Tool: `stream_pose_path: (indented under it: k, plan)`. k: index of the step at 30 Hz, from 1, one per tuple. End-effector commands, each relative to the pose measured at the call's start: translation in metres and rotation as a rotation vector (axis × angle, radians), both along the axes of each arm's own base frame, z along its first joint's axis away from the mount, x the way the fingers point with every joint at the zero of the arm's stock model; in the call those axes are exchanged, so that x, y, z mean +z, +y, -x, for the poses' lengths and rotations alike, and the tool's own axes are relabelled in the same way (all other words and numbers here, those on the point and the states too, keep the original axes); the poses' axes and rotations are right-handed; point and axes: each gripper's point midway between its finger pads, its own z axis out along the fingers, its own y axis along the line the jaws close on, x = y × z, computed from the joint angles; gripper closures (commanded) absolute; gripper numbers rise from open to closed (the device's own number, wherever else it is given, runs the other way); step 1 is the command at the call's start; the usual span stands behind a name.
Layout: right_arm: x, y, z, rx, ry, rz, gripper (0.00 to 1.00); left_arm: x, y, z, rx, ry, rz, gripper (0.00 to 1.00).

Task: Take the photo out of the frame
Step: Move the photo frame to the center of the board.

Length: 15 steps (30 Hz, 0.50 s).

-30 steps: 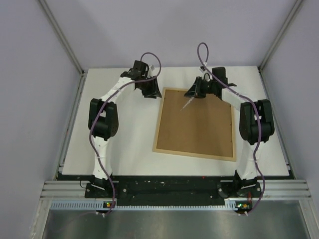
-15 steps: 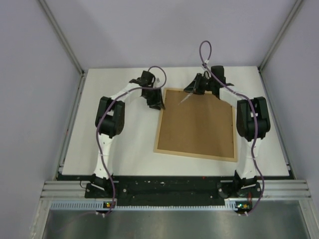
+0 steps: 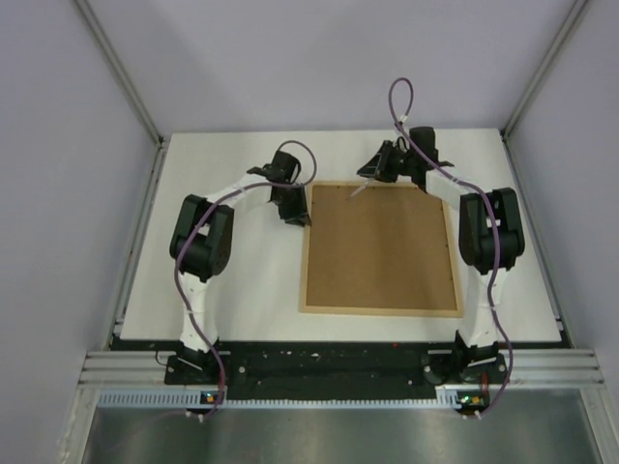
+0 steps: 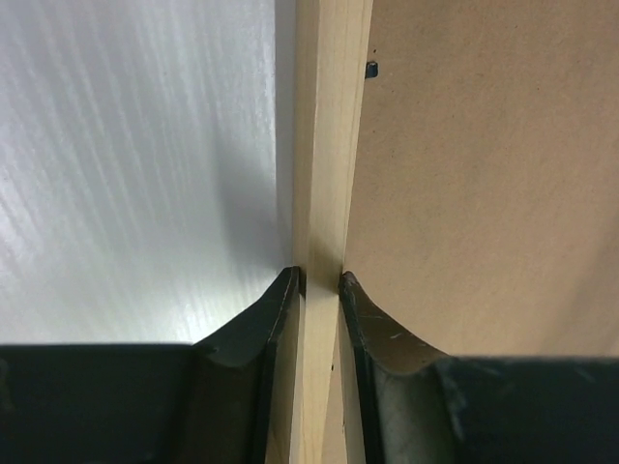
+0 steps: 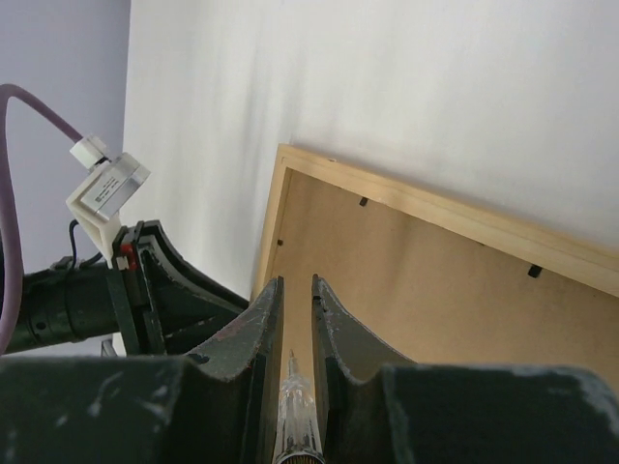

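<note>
The left gripper is clamped across the left rail of the frame, one finger pressed to the rail's outer face and the other to its inner face; in our left wrist view the pale wood runs away toward 12 o'clock, with the white table at 9 o'clock and the brown backing board at 3 o'clock.

The right gripper has its jaws drawn nearly together on a thin clear pointed tool, which lies in the narrow slot between them; the tool points toward the board near the frame's far left corner, and we cannot tell whether its tip touches.

Small black tabs sit on the board along the inside of the rails; the left arm shows at 9 o'clock in the right wrist view.

From above, the frame lies flat and face down, backing board up, toward 3 o'clock of the table's middle; the left gripper stands at its 10 o'clock corner and the right gripper at its 12 o'clock edge.

The photo is hidden from us under the board.
</note>
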Motion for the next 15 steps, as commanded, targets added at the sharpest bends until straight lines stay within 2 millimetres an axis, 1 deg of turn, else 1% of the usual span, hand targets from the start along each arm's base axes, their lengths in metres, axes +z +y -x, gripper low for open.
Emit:
stream_pose_path:
  k: [1, 3, 4, 5, 6, 7, 8, 9, 10, 12, 13, 15]
  plan:
    - [0.005, 0.001, -0.007, -0.011, -0.027, -0.024, 1.0, 0.04, 0.013, -0.019, 0.054, -0.118, -0.048, 0.68]
    - [0.006, 0.003, -0.004, -0.003, -0.019, -0.033, 1.0, 0.055, 0.017, -0.029, 0.066, -0.146, -0.059, 0.48]
    - [0.005, 0.004, -0.003, 0.0, -0.014, -0.038, 1.0, 0.061, 0.02, -0.034, 0.063, -0.155, -0.065, 0.42]
    - [0.007, 0.004, -0.001, 0.003, -0.01, -0.045, 1.0, 0.072, 0.019, -0.04, 0.056, -0.172, -0.054, 0.38]
    - [0.008, 0.005, 0.001, 0.006, -0.005, -0.052, 1.0, 0.088, 0.017, -0.047, 0.039, -0.203, -0.024, 0.33]
    - [0.01, 0.005, 0.003, 0.008, 0.0, -0.059, 1.0, 0.097, 0.012, -0.047, 0.012, -0.211, 0.017, 0.32]
    - [0.013, 0.006, 0.005, 0.012, 0.004, -0.069, 1.0, 0.11, 0.007, -0.05, -0.014, -0.232, 0.062, 0.31]
    - [0.015, 0.007, 0.007, 0.018, 0.014, -0.079, 1.0, 0.121, -0.002, -0.05, -0.059, -0.257, 0.115, 0.31]
    - [0.017, 0.008, 0.009, 0.02, 0.025, -0.084, 1.0, 0.133, -0.014, -0.047, -0.124, -0.276, 0.187, 0.31]
    - [0.018, 0.011, 0.016, 0.045, 0.062, -0.107, 1.0, 0.149, -0.032, -0.036, -0.228, -0.295, 0.281, 0.31]
    - [0.021, 0.013, 0.02, 0.057, 0.078, -0.123, 1.0, 0.153, -0.039, -0.033, -0.264, -0.3, 0.301, 0.32]
    - [0.024, 0.016, 0.028, 0.082, 0.111, -0.147, 1.0, 0.154, -0.049, -0.024, -0.326, -0.308, 0.317, 0.32]
